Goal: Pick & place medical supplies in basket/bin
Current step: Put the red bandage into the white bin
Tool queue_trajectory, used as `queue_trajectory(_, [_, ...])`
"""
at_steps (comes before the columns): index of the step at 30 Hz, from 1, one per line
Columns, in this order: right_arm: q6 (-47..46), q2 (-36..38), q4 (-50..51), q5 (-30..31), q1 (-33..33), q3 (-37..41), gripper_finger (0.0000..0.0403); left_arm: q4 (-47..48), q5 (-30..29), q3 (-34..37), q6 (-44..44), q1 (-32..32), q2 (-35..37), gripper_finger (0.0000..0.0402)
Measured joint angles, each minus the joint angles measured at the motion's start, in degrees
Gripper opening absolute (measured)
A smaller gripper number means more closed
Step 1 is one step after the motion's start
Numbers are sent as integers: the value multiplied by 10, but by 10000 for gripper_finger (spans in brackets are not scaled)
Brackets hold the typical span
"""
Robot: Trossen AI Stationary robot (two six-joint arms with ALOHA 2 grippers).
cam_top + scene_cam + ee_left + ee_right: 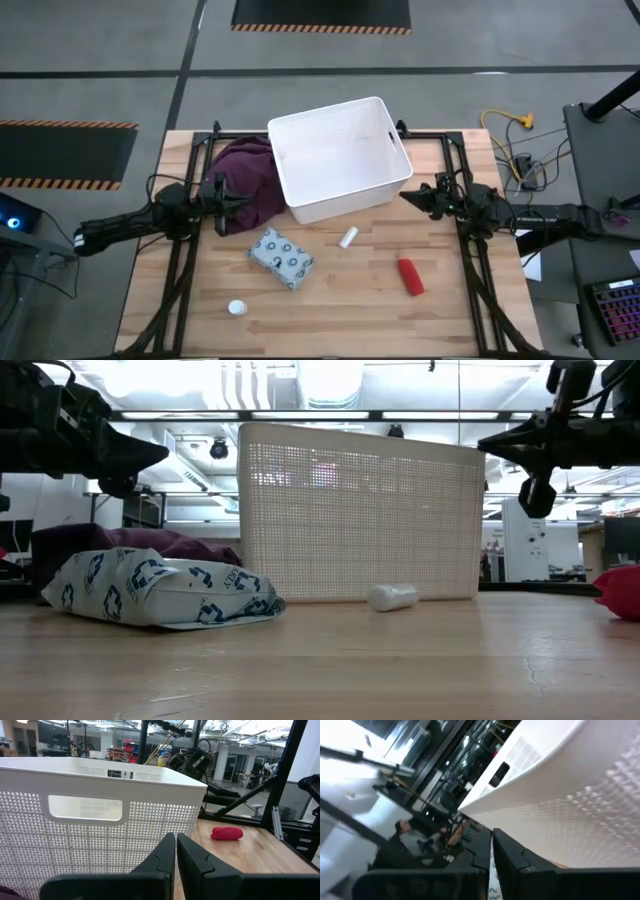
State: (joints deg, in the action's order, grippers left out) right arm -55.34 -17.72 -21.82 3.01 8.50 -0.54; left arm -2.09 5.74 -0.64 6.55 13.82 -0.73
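Observation:
The white bin (340, 158) stands at the table's far middle; its perforated wall takes up the left part of the left wrist view (85, 820) and the right part of the right wrist view (570, 795). Near of it lie the pale blue-grey spotted packet (281, 257), the white short cylinder (348, 237), the red oblong piece (410, 277) and the small white round piece (237, 308), each flat on the wood. My left gripper (243, 203) hovers shut at the bin's left side, over the maroon cloth. My right gripper (405, 195) hovers shut at the bin's right side. Neither touches anything.
A maroon cloth (247, 178) lies bunched against the bin's left wall. Black frame rails (470, 270) run along the table's left and right sides. Bare wood lies along the near edge between the items.

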Motion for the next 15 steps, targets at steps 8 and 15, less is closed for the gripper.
queue_trajectory(8, [-4, -20, -9, -16, -38, -55, 92, -6, 0, 0, 0, 0, 0, 0])
queue_trajectory(15, [57, -117, 209, -28, -119, -238, 174, -4, -1, 0, 0, 0, 0, 0])
